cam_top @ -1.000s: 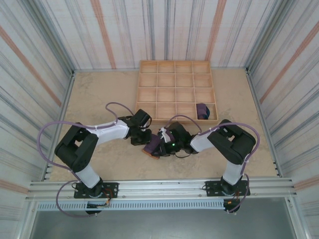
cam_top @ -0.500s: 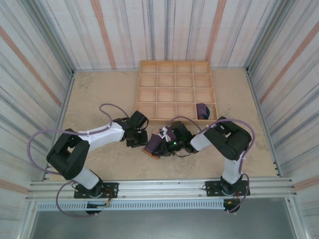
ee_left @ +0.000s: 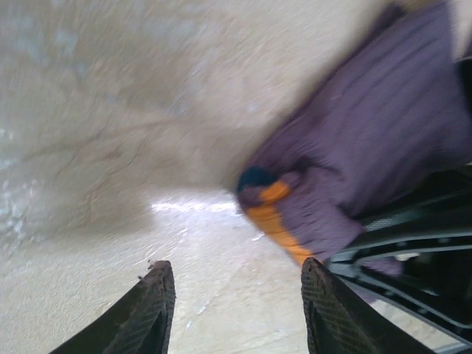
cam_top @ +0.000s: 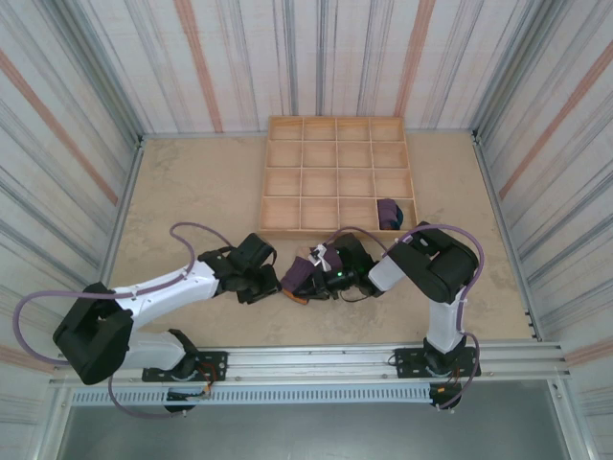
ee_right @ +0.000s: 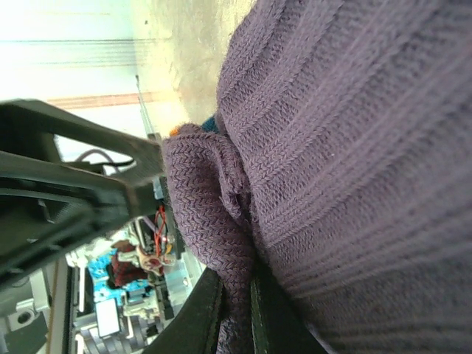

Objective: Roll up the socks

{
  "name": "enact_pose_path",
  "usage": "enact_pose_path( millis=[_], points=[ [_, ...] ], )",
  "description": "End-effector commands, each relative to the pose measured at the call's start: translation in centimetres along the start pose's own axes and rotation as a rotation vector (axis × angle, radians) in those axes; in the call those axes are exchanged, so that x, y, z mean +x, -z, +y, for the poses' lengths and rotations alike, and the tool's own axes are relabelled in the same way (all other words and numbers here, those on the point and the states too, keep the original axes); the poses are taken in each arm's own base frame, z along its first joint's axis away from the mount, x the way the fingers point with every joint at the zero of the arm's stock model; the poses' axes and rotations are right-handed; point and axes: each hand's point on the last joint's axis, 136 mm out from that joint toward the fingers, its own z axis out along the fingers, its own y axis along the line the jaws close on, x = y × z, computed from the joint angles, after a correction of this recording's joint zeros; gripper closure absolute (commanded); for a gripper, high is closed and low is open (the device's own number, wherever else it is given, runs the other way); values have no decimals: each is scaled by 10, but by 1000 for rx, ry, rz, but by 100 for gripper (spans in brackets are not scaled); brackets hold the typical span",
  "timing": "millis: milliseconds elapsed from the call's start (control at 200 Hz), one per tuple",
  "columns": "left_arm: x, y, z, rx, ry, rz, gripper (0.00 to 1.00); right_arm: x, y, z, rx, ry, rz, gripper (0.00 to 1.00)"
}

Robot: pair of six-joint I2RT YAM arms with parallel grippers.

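Left gripper (cam_top: 268, 285) is low over the table (cam_top: 192, 192), pointing right. The right gripper (cam_top: 318, 278) faces it, pointing left.

Arm pose:
- Left arm is stretched far out. Its elbow block is at the near-left corner, and the forearm runs low and almost flat toward table centre.
- Right arm is folded tight. Its elbow is raised above the base, and the forearm reaches left and down.
- A purple cable loops along each arm.

Surroundings:
- A wooden tray (cam_top: 316, 153) with sixteen compartments sits on the far half of the table.
- A rolled bundle (cam_top: 388, 213), purple, sits in the tray's nearest row, rightmost compartment.
- Striped walls close in three sides.

Task item:
- The sock (cam_top: 299, 276) is a partly rolled purple lump between the two grippers, just on the near side of the tray's near edge.
- In the left wrist view the sock (ee_left: 369, 147) is at upper right, with an orange and teal patch at its lower edge. The right gripper's black frame is just under it.

Hands:
- Left gripper (ee_left: 236, 267): its fingers (ee_left: 147, 317) are spread wide with bare table between them. The sock lies beyond the right-hand fingertip, and no contact is visible.
- Right gripper (ee_right: 234, 295): its dark fingers are close together with a fold of the sock (ee_right: 354, 147) pinched between them, so it is clamped on the knit.
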Motion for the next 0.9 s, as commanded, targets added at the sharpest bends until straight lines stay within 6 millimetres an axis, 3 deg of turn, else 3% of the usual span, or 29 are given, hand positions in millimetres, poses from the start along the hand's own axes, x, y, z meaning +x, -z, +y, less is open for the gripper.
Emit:
enact_pose_path(
  millis=[0,150,381,892],
  points=[
    [5,-10,-1,20,108,-6,53,29,7,-80,227,-299,9,100],
    [7,-21,-8,50,131,-9,58,27,6,-82,222,-327,11,100],
    [-7,-22,-22,123,152,-87,61,29,6,-86,226,-353,14,100],
    [-11,-49,-7,116,263,-118,64,32,7,-91,223,-367,10,100]
  ],
)
